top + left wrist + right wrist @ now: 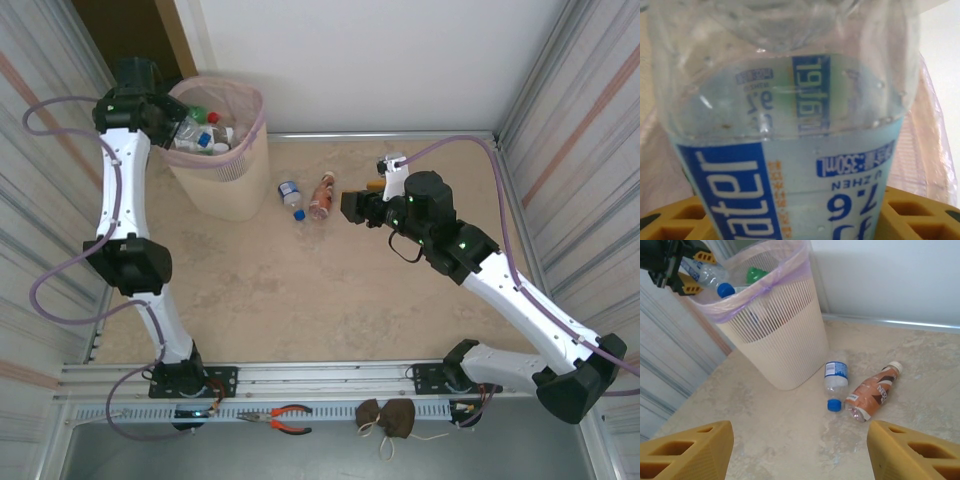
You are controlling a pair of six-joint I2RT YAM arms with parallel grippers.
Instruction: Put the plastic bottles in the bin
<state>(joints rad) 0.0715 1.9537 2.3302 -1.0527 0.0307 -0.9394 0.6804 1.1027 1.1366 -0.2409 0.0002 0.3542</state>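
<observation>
The beige bin (225, 185) with its pink bag stands at the back left and holds several bottles, one of them green (756, 274). My left gripper (172, 127) hangs over the bin's left rim, opening around a clear bottle with a blue label (790, 165) that sits between its yellow fingers (670, 220). That bottle's blue cap (726, 290) points into the bin. On the table right of the bin lie a clear blue-capped bottle (291, 193) (836, 382) and a brown-labelled bottle (321, 195) (872, 392). My right gripper (350, 207) (800, 455) is open, just right of them.
Corrugated metal walls close in the left and right sides, and a white wall (380, 60) stands behind. A metal rail (330, 378) runs along the near edge, with pliers (280, 418) and a brown pouch (388, 418) below it.
</observation>
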